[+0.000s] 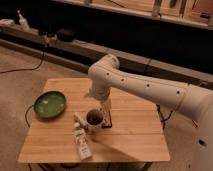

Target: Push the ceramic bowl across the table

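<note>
Hanging beside one mug (94, 119): one hand (106, 115)

No lettering, brand, number or sign can be read anywhere in this scene. The pale container (83, 144) lying on the table (140, 137) has darker patches that may be a label, but its print cannot be made out. The robot's pincer (106, 116) hangs low over the middle of the table, just beside the white mug (94, 119)
</note>
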